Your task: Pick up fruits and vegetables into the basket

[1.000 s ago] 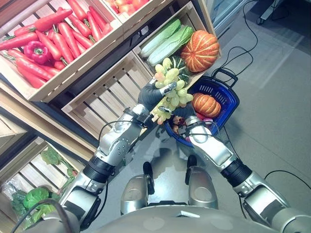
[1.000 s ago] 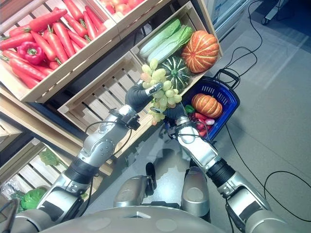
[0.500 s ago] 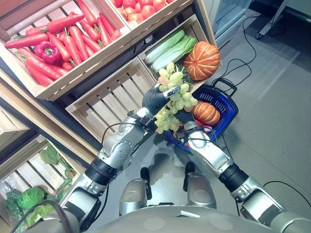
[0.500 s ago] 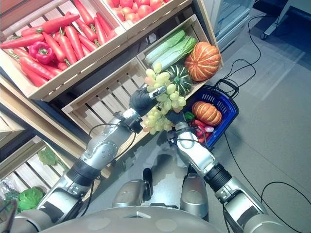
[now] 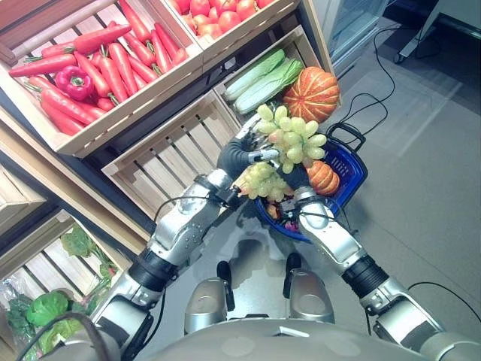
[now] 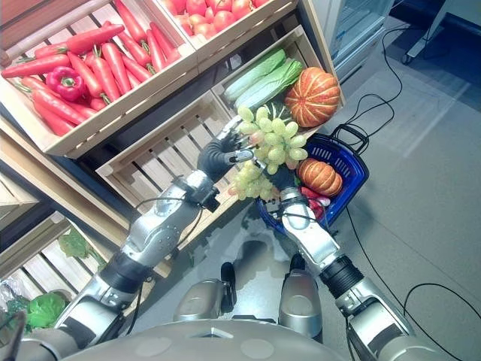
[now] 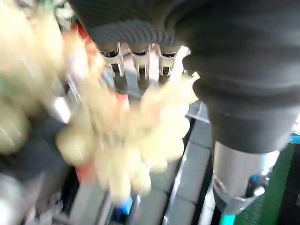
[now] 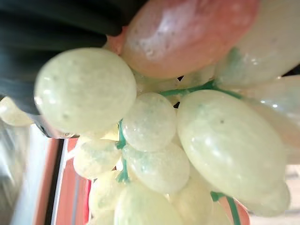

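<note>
**Carrying grapes over the basket's near rim**

Gripped by the right hand, the bunch of green grapes (image 5: 289, 143) sat at the middle of the head views, held up in the air. Its loose end drooped toward 6 o'clock. The blue basket (image 5: 352, 156) stood on the floor just beyond, at about 4 o'clock from the hand, already holding a small orange pumpkin (image 5: 323, 176) and some red pieces. The bunch's long axis ran roughly from 7 to 1 o'clock, overlapping the basket's near rim. The right hand (image 6: 283, 183) sat under the grapes by that rim; whether its fingers were curled could not be told. Judging from this, the right hand was the carrier, and the drop lay onward toward 4 o'clock.
</note>
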{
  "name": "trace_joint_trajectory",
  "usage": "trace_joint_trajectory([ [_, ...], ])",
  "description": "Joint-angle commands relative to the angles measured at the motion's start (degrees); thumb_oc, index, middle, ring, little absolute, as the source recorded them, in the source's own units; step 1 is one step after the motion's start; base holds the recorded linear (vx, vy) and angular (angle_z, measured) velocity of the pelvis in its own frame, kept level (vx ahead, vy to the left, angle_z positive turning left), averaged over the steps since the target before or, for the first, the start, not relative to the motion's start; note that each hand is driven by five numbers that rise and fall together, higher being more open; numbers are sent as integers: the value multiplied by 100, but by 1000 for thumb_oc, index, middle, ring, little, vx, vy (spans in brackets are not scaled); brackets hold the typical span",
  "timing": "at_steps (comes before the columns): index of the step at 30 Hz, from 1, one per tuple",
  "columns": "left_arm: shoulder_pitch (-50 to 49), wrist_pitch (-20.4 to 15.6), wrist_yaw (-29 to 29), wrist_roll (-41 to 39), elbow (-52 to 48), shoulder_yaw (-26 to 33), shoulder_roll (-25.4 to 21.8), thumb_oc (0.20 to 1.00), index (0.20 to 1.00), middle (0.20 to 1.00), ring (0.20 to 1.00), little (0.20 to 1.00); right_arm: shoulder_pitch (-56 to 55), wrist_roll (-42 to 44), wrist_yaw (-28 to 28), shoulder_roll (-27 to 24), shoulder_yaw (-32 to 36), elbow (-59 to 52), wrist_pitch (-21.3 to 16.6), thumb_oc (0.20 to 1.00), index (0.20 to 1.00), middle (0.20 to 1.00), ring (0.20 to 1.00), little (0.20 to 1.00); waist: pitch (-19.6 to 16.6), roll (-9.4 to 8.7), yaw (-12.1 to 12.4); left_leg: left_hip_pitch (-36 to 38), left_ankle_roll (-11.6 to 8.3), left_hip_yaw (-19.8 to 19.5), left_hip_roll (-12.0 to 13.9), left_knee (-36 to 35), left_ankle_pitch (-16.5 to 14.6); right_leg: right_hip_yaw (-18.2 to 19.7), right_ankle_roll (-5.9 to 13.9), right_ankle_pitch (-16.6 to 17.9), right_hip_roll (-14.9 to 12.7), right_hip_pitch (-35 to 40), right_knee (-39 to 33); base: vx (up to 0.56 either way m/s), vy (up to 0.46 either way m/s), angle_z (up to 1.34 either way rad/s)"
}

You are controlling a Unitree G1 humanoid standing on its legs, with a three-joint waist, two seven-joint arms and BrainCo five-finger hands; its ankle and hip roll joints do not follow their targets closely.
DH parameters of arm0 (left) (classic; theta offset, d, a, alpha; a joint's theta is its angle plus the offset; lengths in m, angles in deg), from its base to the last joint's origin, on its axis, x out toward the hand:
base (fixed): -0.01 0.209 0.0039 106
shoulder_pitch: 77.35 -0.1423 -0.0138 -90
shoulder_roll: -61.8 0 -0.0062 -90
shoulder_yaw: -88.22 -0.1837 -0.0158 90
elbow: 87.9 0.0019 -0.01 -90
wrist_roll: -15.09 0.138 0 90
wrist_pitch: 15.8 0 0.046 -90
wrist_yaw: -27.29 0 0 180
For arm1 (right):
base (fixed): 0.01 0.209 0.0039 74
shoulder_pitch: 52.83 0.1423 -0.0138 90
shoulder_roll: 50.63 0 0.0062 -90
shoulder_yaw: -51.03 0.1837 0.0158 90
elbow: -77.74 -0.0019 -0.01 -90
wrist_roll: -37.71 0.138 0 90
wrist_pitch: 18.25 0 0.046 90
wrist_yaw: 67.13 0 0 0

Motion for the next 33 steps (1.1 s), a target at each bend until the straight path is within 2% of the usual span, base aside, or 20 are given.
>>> trace_joint_trajectory([
  [1,-401,-599,-41,244,-688,551,-343,1000,1000,1000,1000,1000,-68,-100,162,-118,680,-872,-646,200,200,200,200,200,-29,-96,89,0,230,-131,-39,82,-477,-77,433,-494,-298,489,-37,-33,-43,0],
  [4,-842,-600,219,91,-649,982,-462,1000,1000,1000,1000,1000,-320,-150,242,-307,1119,-965,-705,200,200,200,200,200,41,-94,127,-70,213,-128,-23,116,-466,-105,410,-513,-303,449,2,-27,-26,1],
  [8,-1311,-140,479,-160,-432,1349,-521,1000,1000,1000,1000,1000,-502,-171,243,-493,1666,-873,-745,200,200,200,200,200,228,-93,178,-251,197,-109,0,232,-466,-146,373,-539,-303,297,130,-84,-51,3],
  [11,-1423,92,578,63,-121,1342,-655,1000,1000,1000,1000,1000,-422,-62,237,-658,1904,-687,-743,200,200,200,200,200,445,-89,191,-467,196,-89,4,364,-457,-168,346,-545,-291,103,259,-158,-56,10],
  [14,-1493,405,734,251,244,1248,-887,1000,1000,1000,1000,1000,-207,280,260,-900,2177,-401,-549,200,200,200,200,200,754,-38,216,-792,199,-87,4,519,-406,-200,305,-536,-288,-226,486,-173,-48,12],
  [16,-1523,513,822,178,363,1223,-910,1000,1000,1000,1000,1000,-142,331,239,-974,2225,-286,-502,200,200,200,200,200,847,-18,234,-872,199,-87,-1,572,-415,-211,292,-571,-294,-313,583,-131,-37,6],
  [19,-1554,486,966,221,1020,990,-970,1000,1000,1000,1000,1000,413,715,213,-1288,2275,357,-193,200,200,200,200,200,1166,78,298,-1246,187,-70,-23,704,-343,-286,230,-594,-308,-733,893,-192,-58,4],
  [20,-1547,266,902,304,1293,886,-981,1000,1000,1000,1000,1000,611,821,241,-1369,2250,594,-150,200,200,200,200,200,1249,110,314,-1383,177,-75,-31,747,-316,-310,209,-606,-314,-883,1001,-138,-42,7],
  [22,-1575,88,975,382,1645,741,-996,1000,1000,1000,1000,1000,836,1018,345,-1515,2241,960,-86,200,200,200,200,200,1249,176,352,-1625,157,-71,-43,768,-264,-362,177,-630,-329,-1139,1117,-95,-23,7],
  [24,-1625,-200,793,651,1941,604,-1007,1000,1000,1000,1000,1000,1027,1096,461,-1644,2238,1298,-26,200,200,200,200,200,1249,253,387,-1814,144,-69,-66,787,-221,-386,156,-655,-349,-1380,1252,-68,6,8],
  [25,-1659,-548,723,950,2153,510,-1034,1000,1000,1000,1000,1000,1263,1234,543,-1760,2200,1609,75,200,200,200,200,200,1249,340,427,-2004,141,-51,-84,794,-171,-398,135,-684,-376,-1647,1397,-71,32,4],
  [26,-1682,-660,648,1102,2285,452,-1070,1000,1000,1000,1000,1000,1388,1278,595,-1853,2189,1768,146,200,200,200,200,200,1249,392,452,-2124,133,-46,-100,802,-147,-405,122,-707,-393,-1793,1463,-14,40,5],
  [27,-1755,-922,673,1201,2422,365,-1107,1000,1000,1000,1000,1000,1542,1421,658,-1944,2144,2002,243,200,200,200,200,200,1249,462,475,-2190,77,-70,-137,834,-247,-330,165,-896,-409,-1939,1645,11,26,9],
  [29,-1785,-899,720,1105,2491,321,-1105,1000,1000,1000,1000,1000,1680,1470,661,-2000,2120,2165,331,200,200,200,200,200,1249,524,501,-2329,83,-61,-161,853,-227,-312,150,-933,-432,-2130,1757,1,17,11],
  [33,-1844,-1320,561,1091,2777,216,-1067,1000,1000,1000,1000,1000,2117,1696,844,-2099,2027,2849,517,200,200,200,200,200,1249,741,593,-2720,97,-46,-247,936,-198,-269,95,-1035,-475,-2648,2067,-39,12,7],
])
